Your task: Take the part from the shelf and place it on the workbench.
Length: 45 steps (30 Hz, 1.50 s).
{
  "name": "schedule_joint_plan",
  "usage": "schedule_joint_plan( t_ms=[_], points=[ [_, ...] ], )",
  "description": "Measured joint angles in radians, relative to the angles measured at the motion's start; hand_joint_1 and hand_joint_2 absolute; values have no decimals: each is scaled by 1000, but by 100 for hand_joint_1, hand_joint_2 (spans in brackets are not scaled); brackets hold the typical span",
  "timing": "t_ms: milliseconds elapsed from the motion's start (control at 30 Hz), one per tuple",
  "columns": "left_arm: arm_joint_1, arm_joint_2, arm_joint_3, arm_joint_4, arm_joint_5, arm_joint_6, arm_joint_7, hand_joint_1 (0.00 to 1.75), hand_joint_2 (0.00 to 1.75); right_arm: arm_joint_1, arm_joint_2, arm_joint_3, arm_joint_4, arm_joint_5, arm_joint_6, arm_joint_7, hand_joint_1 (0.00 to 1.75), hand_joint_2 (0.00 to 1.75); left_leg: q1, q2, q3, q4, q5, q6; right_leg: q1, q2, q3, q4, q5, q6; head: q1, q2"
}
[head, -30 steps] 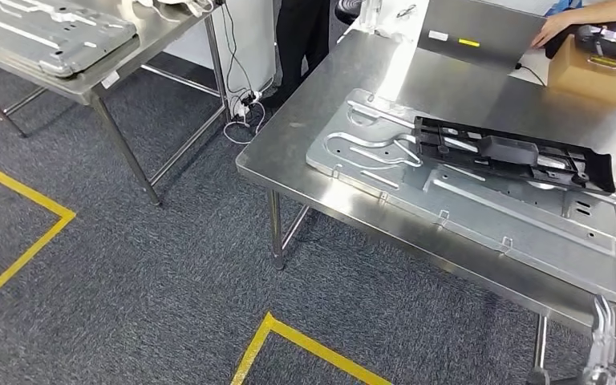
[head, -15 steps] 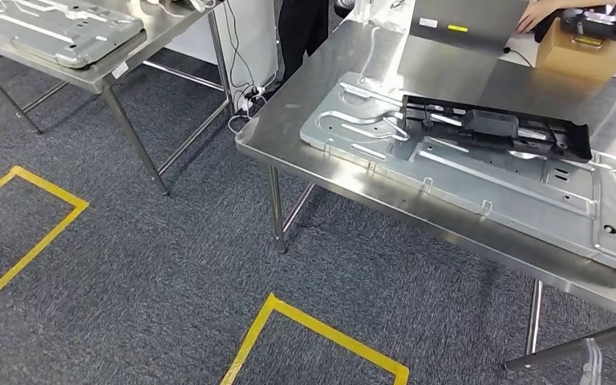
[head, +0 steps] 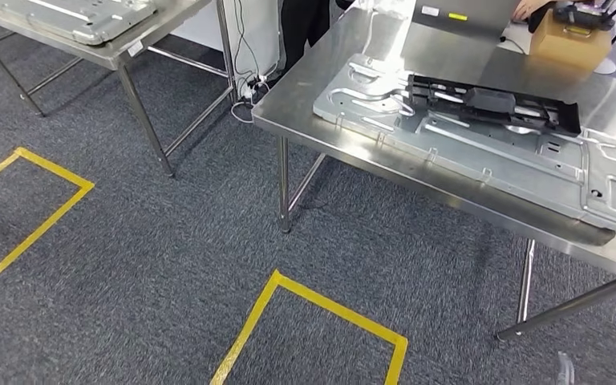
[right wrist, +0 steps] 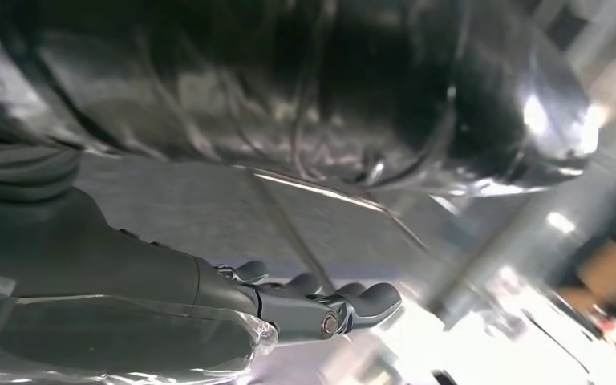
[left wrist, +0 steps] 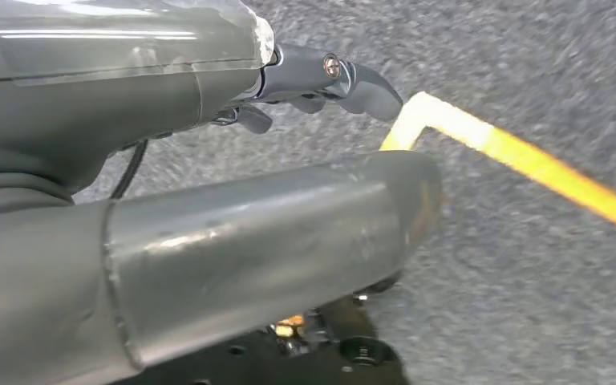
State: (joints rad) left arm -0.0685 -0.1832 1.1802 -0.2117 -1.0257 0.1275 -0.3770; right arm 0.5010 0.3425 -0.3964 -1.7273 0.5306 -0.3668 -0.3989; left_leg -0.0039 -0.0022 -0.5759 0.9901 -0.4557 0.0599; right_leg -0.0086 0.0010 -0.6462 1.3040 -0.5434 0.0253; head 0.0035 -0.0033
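Note:
The black plastic part lies flat on a large silver sheet-metal panel, which rests on the steel workbench at the upper right of the head view. No hand touches it. My left hand hangs over grey carpet with its fingers stretched out away from the thumb, holding nothing. My right hand points forward, about level, as it moves down, its fingers extended and empty.
A second steel table at the upper left carries another metal panel. Yellow tape outlines mark the carpet. A person in dark trousers stands behind the workbench, near cables. A cardboard box sits at the back.
The whole picture has shifted, so the camera has moved: the workbench now sits farther off and higher in view. The black part stays on the panel. My right arm has dropped out at the bottom right.

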Motion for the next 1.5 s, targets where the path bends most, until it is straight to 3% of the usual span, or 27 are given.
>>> schedule_joint_plan(
  t_ms=[33, 67, 133, 200, 267, 333, 400, 433, 467, 533, 567, 633, 733, 800, 867, 900, 933, 967, 1033, 1100, 1167, 1233, 1300, 1367, 1433, 1467, 1500],
  points=[
    [0, -1, 1, 0, -3, 0, 0, 0, 0, -8, 0, -7, 28, 22, -4, 6, 0, 0, 0, -6, -10, 1, 10, -1, 5, 12, 48, -50, 27, -10, 0, 0],
    [-2, -4, 1, 0, -6, 1, 1, 0, 0, -18, 0, -16, 62, 46, -14, 13, 0, 0, -2, -13, -17, 3, 19, -4, 11, 32, 112, -129, 34, -22, 0, 0],
    [-6, -10, 2, -1, -14, 4, 4, 0, 0, -54, 1, -46, 153, 118, -54, 26, 0, 0, -3, -27, -27, 6, 36, -12, 21, 62, 218, -287, 5, -43, 0, 0],
    [-9, -12, 2, -2, -24, 7, 8, 0, 0, -109, 2, -96, 276, 247, -115, 38, 0, 0, -6, -40, -41, 6, 56, -23, 22, 52, 247, -357, -17, -50, 0, 0],
    [-6, -10, 3, -2, -32, 12, 13, 0, 0, -178, 3, -173, 438, 399, -175, 48, 0, 0, -6, -41, -59, 21, 47, -32, 16, 32, 239, -372, -6, -53, -1, 0],
    [-2, -7, 3, -2, -40, 17, 18, 0, 0, -248, 0, -272, 631, 506, -207, 68, 0, 0, -2, -26, -91, 101, -23, -43, 11, 9, 229, -376, 9, -58, -2, 0],
    [-1, -7, 3, -2, -47, 20, 21, 0, 0, -308, -12, -364, 818, 548, -216, 115, 0, 0, 6, -13, -132, 229, -95, -58, 10, -17, 215, -368, 14, -59, -3, 0],
    [-1, -7, 3, -2, -50, 20, 22, 0, 0, -337, -20, -403, 904, 554, -216, 145, 0, 0, 11, -9, -141, 272, -104, -64, 10, -32, 208, -362, 15, -58, -2, 0],
    [1, -7, 3, -2, -52, 20, 23, 0, 0, -364, -29, -439, 985, 555, -211, 176, 0, 0, 15, -5, -131, 279, -95, -70, 9, -44, 200, -355, 15, -56, -3, 0],
    [2, -6, 3, -2, -55, 21, 24, 0, 0, -409, -41, -499, 1113, 545, -191, 227, 0, 0, 22, 15, -55, 181, -53, -76, 5, -66, 188, -338, 11, -49, -3, 0],
    [1, -5, 3, -2, -57, 22, 24, 0, 0, -427, -47, -526, 1163, 534, -172, 250, 0, 0, 22, 31, -10, 116, -41, -75, 4, -74, 183, -329, 7, -43, -3, 0],
    [-1, -5, 3, -2, -62, 23, 23, 0, 0, -456, -56, -573, 1243, 511, -131, 292, 0, 0, 15, 58, 34, 42, -35, -63, 6, -87, 179, -316, 1, -31, -2, 0],
    [0, -4, 3, -2, -68, 23, 16, 0, 0, -494, -63, -631, 1330, 483, -84, 347, 0, 0, 13, 46, 27, 29, -40, -38, 9, -97, 179, -306, -6, -15, -1, 0],
    [0, -4, 3, -2, -70, 24, 12, 0, 0, -510, -64, -661, 1371, 472, -72, 371, 0, 0, 17, 29, 25, 22, -32, -22, 6, -61, 161, -264, -41, -2, -1, 0],
    [-1, -4, 3, -2, -71, 24, 10, 0, 0, -517, -67, -685, 1403, 467, -68, 384, 0, 0, 16, 11, 18, 21, -25, -11, 2, -16, 104, -146, -110, 6, -1, 0],
    [0, -4, 3, -2, -71, 25, 10, 0, 0, -519, -68, -694, 1415, 465, -67, 387, 0, 0, 15, 1, 14, 22, -23, -9, 1, -9, 71, -80, -138, 7, -1, 0],
    [1, -4, 3, -2, -71, 25, 10, 0, 0, -520, -69, -702, 1426, 464, -65, 390, 0, 0, 14, -11, 12, 23, -22, -8, 1, -7, 47, -35, -147, 8, -1, 0],
    [2, -4, 3, -2, -71, 25, 10, 0, 0, -522, -70, -708, 1435, 464, -62, 396, 0, 0, 14, -23, 11, 25, -21, -8, 1, -6, 39, -26, -134, 7, -1, 0],
    [3, -5, 3, -2, -73, 27, 10, 0, 0, -525, -71, -718, 1450, 465, -48, 424, 0, 0, 14, -49, 12, 27, -21, -9, 1, 8, 75, -118, -57, 1, -1, 0],
    [2, -6, 3, -2, -75, 30, 11, 0, 0, -528, -74, -725, 1463, 474, -28, 464, 0, 0, 12, -73, 10, 30, -19, -16, 1, 53, 124, -244, 3, -10, -1, 0],
    [0, -7, 3, -2, -76, 33, 12, 0, 0, -532, -77, -727, 1473, 483, -12, 492, 0, 0, 14, -92, 1, 29, -13, -28, 4, 76, 137, -291, 15, -18, -1, 0],
    [3, -7, 3, -2, -77, 36, 12, 0, 0, -538, -77, -727, 1480, 487, -1, 502, 0, 0, 16, -105, -5, 27, -7, -42, 3, 56, 139, -301, 23, -28, -1, 0],
    [6, -6, 3, -2, -77, 38, 11, 0, 0, -542, -76, -727, 1484, 491, 8, 503, 0, 0, 13, -71, -21, 59, -28, -51, -2, 32, 144, -316, 32, -42, -2, 0],
    [5, -6, 3, -2, -77, 39, 10, 0, 0, -542, -76, -727, 1487, 496, 17, 501, 0, 0, 12, -23, -71, 166, -93, -58, -3, 3, 144, -322, 36, -50, -3, 0],
    [4, -6, 3, -2, -77, 39, 9, 0, 0, -542, -77, -727, 1489, 500, 26, 499, 0, 0, 16, -9, -125, 287, -147, -67, -1, -26, 140, -320, 35, -52, -3, 0],
    [6, -6, 3, -2, -77, 39, 8, 0, 0, -542, -78, -727, 1490, 503, 30, 497, 0, 0, 18, -6, -130, 306, -147, -70, 0, -39, 139, -318, 34, -52, -3, 0],
    [7, -6, 3, -2, -77, 39, 8, 0, 0, -543, -78, -727, 1491, 506, 35, 496, 0, 0, 20, -1, -113, 283, -128, -72, 0, -52, 139, -316, 33, -50, -3, 0]
  ],
)
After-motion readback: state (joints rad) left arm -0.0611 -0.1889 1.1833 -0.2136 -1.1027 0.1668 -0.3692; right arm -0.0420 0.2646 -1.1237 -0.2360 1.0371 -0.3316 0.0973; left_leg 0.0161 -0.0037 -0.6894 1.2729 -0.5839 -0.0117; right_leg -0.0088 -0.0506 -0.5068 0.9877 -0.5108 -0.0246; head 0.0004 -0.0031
